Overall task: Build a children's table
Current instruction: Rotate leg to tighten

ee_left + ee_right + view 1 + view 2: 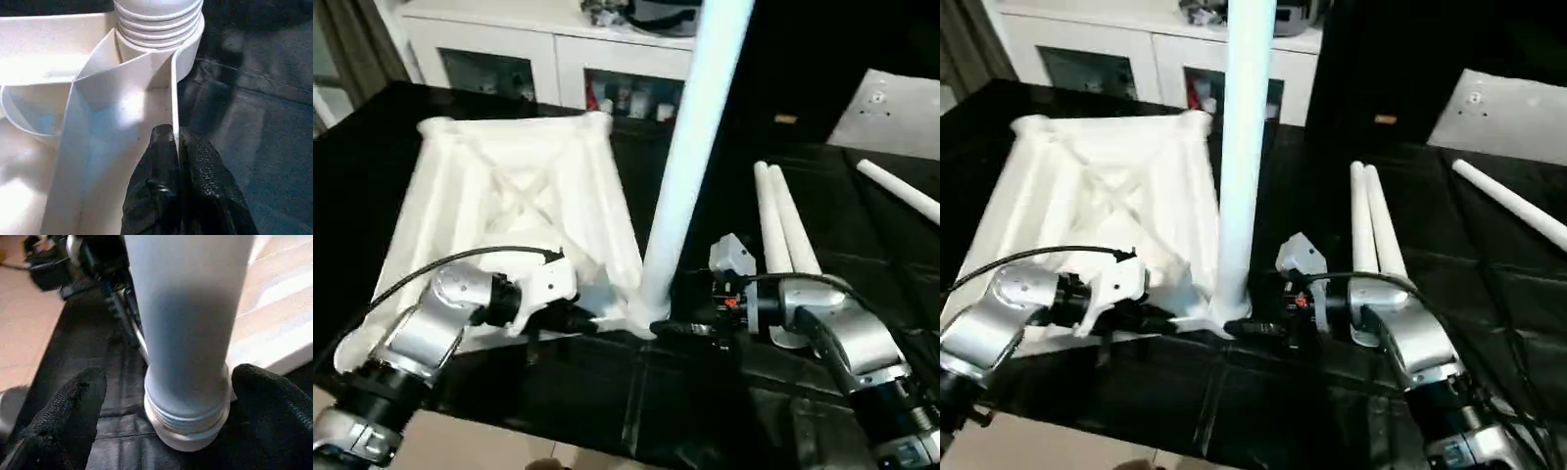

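Both grippers work the tabletop's (509, 196) near corner. Left gripper (176, 147) is pinched shut on the rim; right gripper (168, 396) gapes wide around the upright leg (690, 147), not touching. Leg's top is cut off. Tabletop lies ribs-up on the black table (636, 392); two spare legs (783, 230) point away.

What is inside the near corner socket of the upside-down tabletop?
The threaded end of an upright white leg sits in the socket of the tabletop. The socket wall covers how deep it goes.
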